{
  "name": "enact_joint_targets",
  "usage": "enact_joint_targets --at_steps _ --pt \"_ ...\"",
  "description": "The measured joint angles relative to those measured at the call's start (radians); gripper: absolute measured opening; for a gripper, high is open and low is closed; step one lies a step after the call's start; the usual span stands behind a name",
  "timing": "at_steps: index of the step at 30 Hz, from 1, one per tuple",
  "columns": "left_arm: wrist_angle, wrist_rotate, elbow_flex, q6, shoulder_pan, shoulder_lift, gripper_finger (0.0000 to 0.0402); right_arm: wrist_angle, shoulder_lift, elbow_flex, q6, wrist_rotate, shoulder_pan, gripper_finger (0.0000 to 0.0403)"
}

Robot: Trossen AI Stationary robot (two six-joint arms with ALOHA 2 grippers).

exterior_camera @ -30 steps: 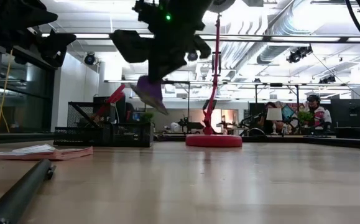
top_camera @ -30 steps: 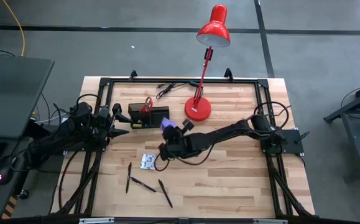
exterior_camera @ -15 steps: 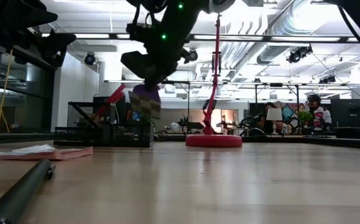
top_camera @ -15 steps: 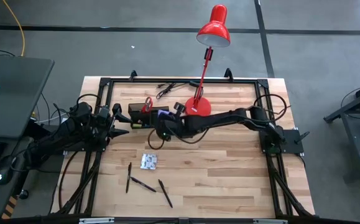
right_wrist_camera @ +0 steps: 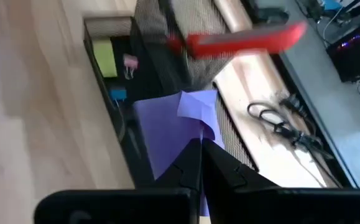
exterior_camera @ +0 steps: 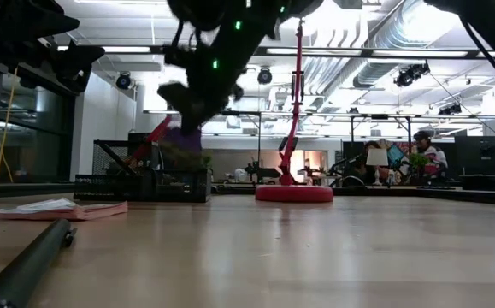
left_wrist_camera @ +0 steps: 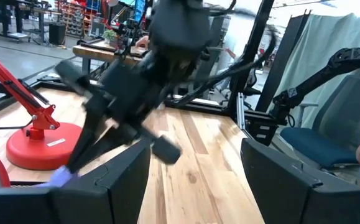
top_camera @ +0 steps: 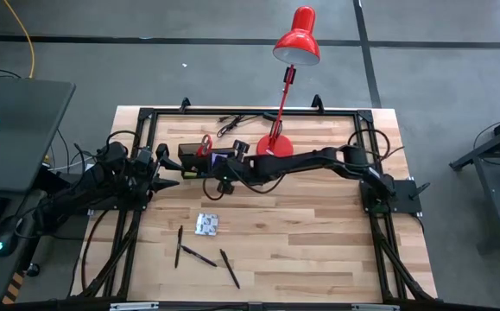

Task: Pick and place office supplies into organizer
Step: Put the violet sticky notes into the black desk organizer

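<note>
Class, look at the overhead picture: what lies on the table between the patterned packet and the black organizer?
Nothing: in the high view only bare wood separates the packet from the organizer.

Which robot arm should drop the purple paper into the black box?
The right one. Its claw already grips the purple pad right over the organizer. The left claw waits beside it, holding nothing.

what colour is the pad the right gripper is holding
Purple; the pad shows best in the right wrist view, over the organizer.
</note>
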Motion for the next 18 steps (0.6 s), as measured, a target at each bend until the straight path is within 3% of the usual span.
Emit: enact_joint_targets --at_steps 5,12,18 --pt "0.000 0.000 0.000 0.000 -0.001 0.000 0.0239 0.041 0.052 -0.001 -0.060 0.001 -0.016 0.0000" --pt "0.000 0.000 0.000 0.000 0.000 0.000 0.0239 0.080 0.149 -0.001 -0.096 -0.131 -0.032 0.0007" --pt "0.000 0.000 0.000 0.000 0.000 0.000 0.0239 0.096 0.165 0.000 -0.170 -0.110 -0.031 0.0070"
